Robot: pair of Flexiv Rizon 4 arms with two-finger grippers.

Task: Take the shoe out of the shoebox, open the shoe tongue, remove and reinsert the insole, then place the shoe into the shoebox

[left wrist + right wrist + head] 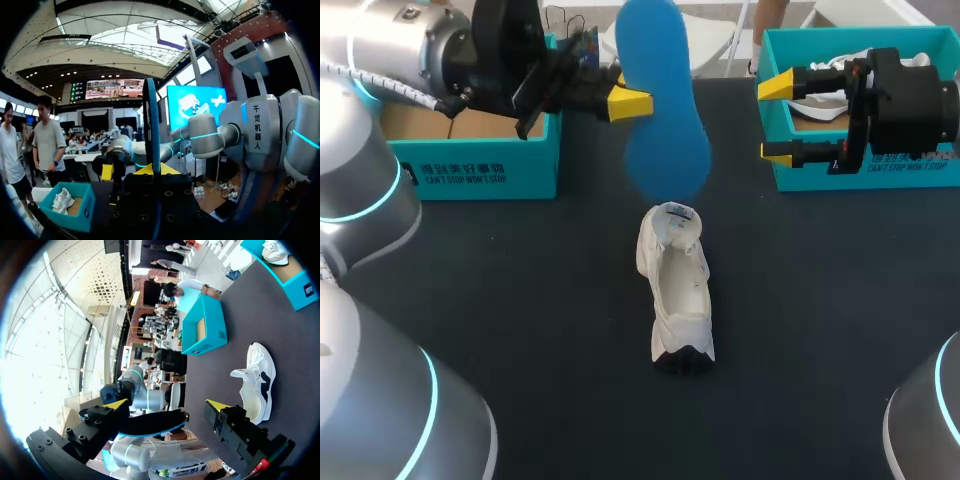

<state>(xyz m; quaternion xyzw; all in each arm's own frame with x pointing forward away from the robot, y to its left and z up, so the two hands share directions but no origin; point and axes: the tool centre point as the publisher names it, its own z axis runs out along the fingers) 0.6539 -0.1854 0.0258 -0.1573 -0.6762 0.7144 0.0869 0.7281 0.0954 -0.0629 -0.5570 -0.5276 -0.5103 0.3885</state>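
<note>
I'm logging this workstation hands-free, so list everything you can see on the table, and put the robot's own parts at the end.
insole: one, blue, held up above the table beyond the shoe, in the left claw.
shoe: one, white with a black end, on the middle of the table.
shoeboxes: two, teal; left shoebox at the table's far left, right shoebox at its far right.
second shoe: one, white, inside the right shoebox.
table: one, dark.
left claw: one, black with yellow tips, shut on the insole.
right claw: one, black with yellow tips, open and empty, over the right shoebox's near corner.
</note>
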